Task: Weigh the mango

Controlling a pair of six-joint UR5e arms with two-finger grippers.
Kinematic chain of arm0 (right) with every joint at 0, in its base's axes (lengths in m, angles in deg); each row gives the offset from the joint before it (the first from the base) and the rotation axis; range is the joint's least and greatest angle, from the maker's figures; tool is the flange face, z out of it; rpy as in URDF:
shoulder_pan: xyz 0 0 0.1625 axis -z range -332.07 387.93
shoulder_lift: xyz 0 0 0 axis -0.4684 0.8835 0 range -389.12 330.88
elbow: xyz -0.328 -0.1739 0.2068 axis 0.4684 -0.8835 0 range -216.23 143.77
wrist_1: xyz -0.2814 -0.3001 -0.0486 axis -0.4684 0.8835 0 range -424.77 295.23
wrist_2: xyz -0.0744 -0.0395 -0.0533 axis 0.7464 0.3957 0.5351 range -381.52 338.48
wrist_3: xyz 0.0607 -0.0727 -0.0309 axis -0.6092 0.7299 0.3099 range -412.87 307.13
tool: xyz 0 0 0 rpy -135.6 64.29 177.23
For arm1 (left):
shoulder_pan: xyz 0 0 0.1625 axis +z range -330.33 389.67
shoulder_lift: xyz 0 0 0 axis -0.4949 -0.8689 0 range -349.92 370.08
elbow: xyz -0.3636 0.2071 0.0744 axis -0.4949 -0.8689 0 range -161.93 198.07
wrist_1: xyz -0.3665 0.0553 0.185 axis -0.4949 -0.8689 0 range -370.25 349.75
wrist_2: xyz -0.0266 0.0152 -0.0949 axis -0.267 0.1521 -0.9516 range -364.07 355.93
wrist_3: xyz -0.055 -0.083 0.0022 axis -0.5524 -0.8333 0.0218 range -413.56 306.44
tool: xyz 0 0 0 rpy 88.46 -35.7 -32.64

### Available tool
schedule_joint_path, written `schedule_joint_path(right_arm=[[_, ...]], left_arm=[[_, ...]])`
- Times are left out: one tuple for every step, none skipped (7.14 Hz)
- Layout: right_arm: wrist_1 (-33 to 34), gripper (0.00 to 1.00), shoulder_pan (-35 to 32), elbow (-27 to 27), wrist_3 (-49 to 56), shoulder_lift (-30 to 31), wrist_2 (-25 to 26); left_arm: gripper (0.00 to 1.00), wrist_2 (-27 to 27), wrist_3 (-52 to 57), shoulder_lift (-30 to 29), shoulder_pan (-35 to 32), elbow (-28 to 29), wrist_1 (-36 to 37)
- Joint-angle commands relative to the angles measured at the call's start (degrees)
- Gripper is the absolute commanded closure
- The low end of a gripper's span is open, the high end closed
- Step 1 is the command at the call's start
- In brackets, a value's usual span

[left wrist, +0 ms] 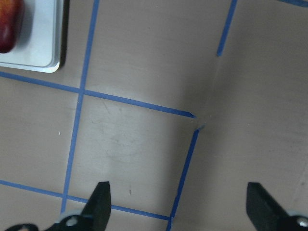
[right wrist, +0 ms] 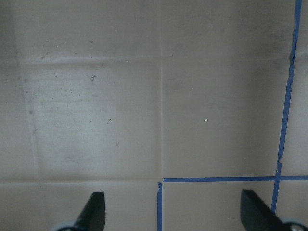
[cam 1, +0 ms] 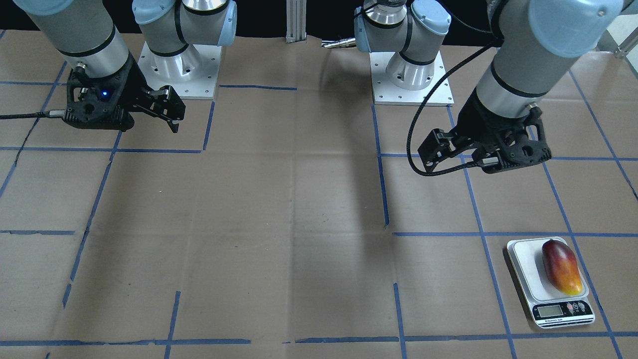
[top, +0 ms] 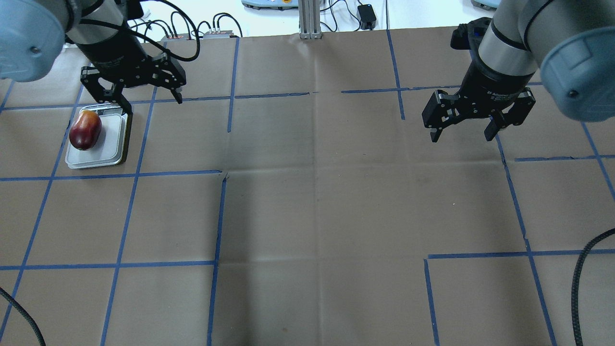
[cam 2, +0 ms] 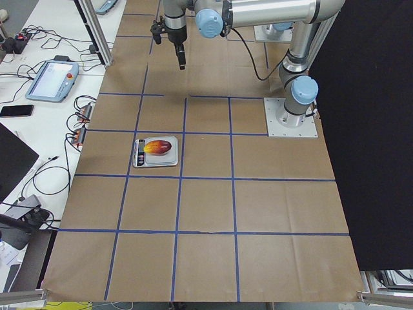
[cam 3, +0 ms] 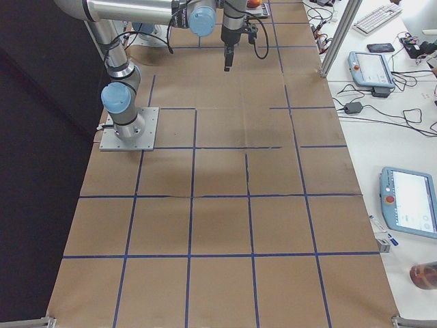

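Observation:
The mango (cam 1: 561,267), dark red fading to orange-yellow, lies on the white kitchen scale (cam 1: 523,257). In the overhead view the mango (top: 85,129) and scale (top: 114,142) sit at the far left. My left gripper (top: 153,102) is open and empty, raised above the table just beyond and to the right of the scale. Its wrist view shows the scale corner (left wrist: 41,43) and the mango's edge (left wrist: 8,26) at top left. My right gripper (top: 461,137) is open and empty, raised over bare table on the far right.
Brown paper (top: 317,206) with a blue tape grid covers the table. The two arm bases (cam 1: 179,65) (cam 1: 411,77) stand at the robot's edge. A black cable (top: 584,269) loops in at the right. Tablets and cables (cam 2: 51,81) lie on the side desk.

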Motion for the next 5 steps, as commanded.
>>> schedule_joint_path(right_arm=[[0.0,0.00,0.0,0.0,0.0,0.0,0.0],[0.0,0.00,0.0,0.0,0.0,0.0,0.0],[-0.1,0.00,0.0,0.0,0.0,0.0,0.0],[0.0,0.00,0.0,0.0,0.0,0.0,0.0],[-0.1,0.00,0.0,0.0,0.0,0.0,0.0]], left_arm=[[0.00,-0.7,0.2,1.5,-2.4,-1.5,-0.3],[0.00,-0.8,3.0,3.5,-2.3,-4.5,-0.1],[0.00,-0.8,6.7,5.9,-1.8,-7.2,0.7],[0.00,-0.5,8.8,6.9,-1.4,-8.3,0.8],[0.00,-0.1,9.0,6.0,-1.4,-6.8,0.8]])
